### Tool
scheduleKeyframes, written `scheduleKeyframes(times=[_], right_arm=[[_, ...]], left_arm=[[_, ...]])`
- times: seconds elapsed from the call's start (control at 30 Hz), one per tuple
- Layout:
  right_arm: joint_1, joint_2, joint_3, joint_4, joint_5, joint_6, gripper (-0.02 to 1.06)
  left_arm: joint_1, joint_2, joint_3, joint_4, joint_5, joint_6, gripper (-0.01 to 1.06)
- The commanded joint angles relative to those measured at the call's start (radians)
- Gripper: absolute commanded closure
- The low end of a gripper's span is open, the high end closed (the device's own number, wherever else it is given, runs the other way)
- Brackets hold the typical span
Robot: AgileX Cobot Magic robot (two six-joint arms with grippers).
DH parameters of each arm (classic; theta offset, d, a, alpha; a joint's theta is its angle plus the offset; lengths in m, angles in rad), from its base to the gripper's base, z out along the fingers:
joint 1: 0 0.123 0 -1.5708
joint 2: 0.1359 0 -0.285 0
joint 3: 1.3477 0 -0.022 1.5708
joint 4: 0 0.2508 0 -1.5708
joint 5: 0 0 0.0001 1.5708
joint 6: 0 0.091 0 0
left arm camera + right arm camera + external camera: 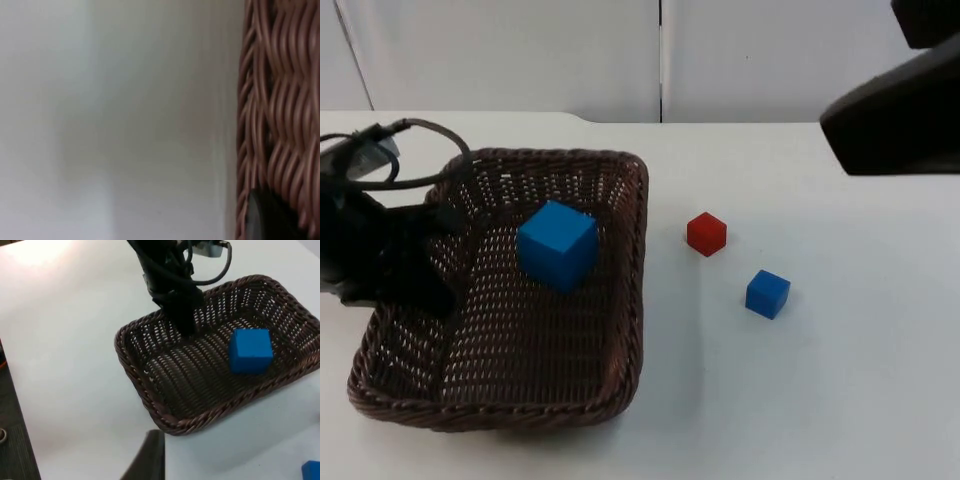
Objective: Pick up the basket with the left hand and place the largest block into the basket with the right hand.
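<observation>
A dark brown wicker basket (642,250) takes up the left of the table. The large blue block (557,245) lies inside it, toward the back. My left gripper (425,275) is shut on the basket's left wall, one finger inside and one outside; from the right wrist I see that grip (184,320), the basket's rim (150,395) and the large blue block (251,351). Close wicker weave (280,100) stands before the left wrist camera. My right gripper (895,115) waits high at the back right, away from the blocks. Whether the basket touches the table I cannot tell.
A small red block (706,234) and a small blue block (767,294) sit on the white table to the right of the basket, apart from each other. The grey partition wall (520,60) closes the back.
</observation>
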Motion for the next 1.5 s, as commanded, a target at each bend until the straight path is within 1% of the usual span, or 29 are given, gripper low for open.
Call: scheduleKeyframes(times=[0.0, 0.37, 0.4, 0.47, 0.5, 0.53, 0.6, 0.63, 0.67, 0.7, 0.77, 0.8, 0.83, 0.9, 1.0, 1.03, 1.07, 1.2, 1.23, 1.3, 1.47], right_arm=[[0.003, -0.006, 0.005, -0.004, -0.017, 0.0, 0.21], [0.003, -0.006, 0.005, -0.004, -0.035, 0.0, 0.21], [0.003, -0.006, 0.005, -0.004, -0.035, 0.0, 0.21], [0.003, -0.006, 0.005, -0.004, -0.035, 0.0, 0.21], [0.003, -0.006, 0.005, -0.004, -0.035, 0.0, 0.21], [0.003, -0.006, 0.005, -0.004, -0.035, 0.0, 0.21], [0.003, -0.006, 0.005, -0.004, -0.035, 0.0, 0.21], [0.003, -0.006, 0.005, -0.004, -0.035, 0.0, 0.21], [0.003, -0.006, 0.005, -0.004, -0.035, 0.0, 0.21], [0.003, -0.006, 0.005, -0.004, -0.035, 0.0, 0.21], [0.003, -0.006, 0.005, -0.004, -0.038, 0.0, 0.21], [0.003, -0.006, 0.005, -0.004, -0.038, 0.0, 0.21], [0.003, -0.006, 0.005, -0.004, -0.038, 0.0, 0.21], [0.003, -0.006, 0.005, -0.004, -0.038, 0.0, 0.21], [0.003, -0.006, 0.005, -0.004, -0.089, 0.0, 0.21], [0.003, -0.006, 0.005, -0.001, -0.108, 0.0, 0.21], [0.003, -0.006, 0.005, -0.001, -0.108, 0.0, 0.21], [0.003, -0.006, 0.005, 0.004, -0.158, 0.0, 0.21], [0.003, -0.006, 0.005, 0.004, -0.158, 0.0, 0.21], [0.003, -0.006, 0.005, 0.004, -0.175, 0.0, 0.21], [0.003, -0.006, 0.005, 0.006, -0.198, 0.0, 0.21]], left_arm=[[-0.006, 0.014, -0.013, -0.031, 0.004, 0.015, 1.05], [-0.006, 0.018, -0.013, -0.029, -0.016, 0.021, 1.05], [-0.006, 0.018, -0.013, -0.031, -0.016, 0.021, 1.04], [-0.006, 0.018, -0.013, -0.043, -0.016, 0.021, 0.97], [-0.006, 0.018, -0.013, -0.043, -0.016, 0.021, 0.97], [-0.006, 0.018, -0.013, -0.05, -0.015, 0.021, 0.85], [-0.006, 0.018, -0.013, -0.052, -0.01, 0.021, 0.66], [-0.006, 0.018, -0.013, -0.052, -0.008, 0.021, 0.54], [-0.006, 0.018, -0.013, -0.052, -0.008, 0.021, 0.54], [-0.006, 0.018, -0.013, -0.05, -0.008, 0.021, 0.43], [-0.006, 0.013, -0.013, -0.05, -0.006, 0.021, 0.26], [-0.006, 0.004, -0.013, -0.047, -0.006, 0.021, 0.2], [-0.006, 0.004, -0.013, -0.047, -0.006, 0.021, 0.2], [-0.006, -0.023, -0.013, -0.032, -0.022, 0.021, 0.13], [-0.006, -0.087, -0.013, 0.017, -0.065, 0.015, 0.12], [-0.006, -0.115, -0.013, 0.036, -0.069, 0.004, 0.12], [-0.006, -0.115, -0.013, 0.036, -0.069, 0.004, 0.12], [-0.006, -0.225, -0.013, 0.146, -0.08, -0.095, 0.12], [-0.006, -0.225, -0.013, 0.146, -0.08, -0.095, 0.12], [-0.006, -0.289, 0.001, 0.188, -0.075, -0.147, 0.12], [-0.006, -0.397, 0.058, 0.193, -0.09, -0.149, 0.12]])
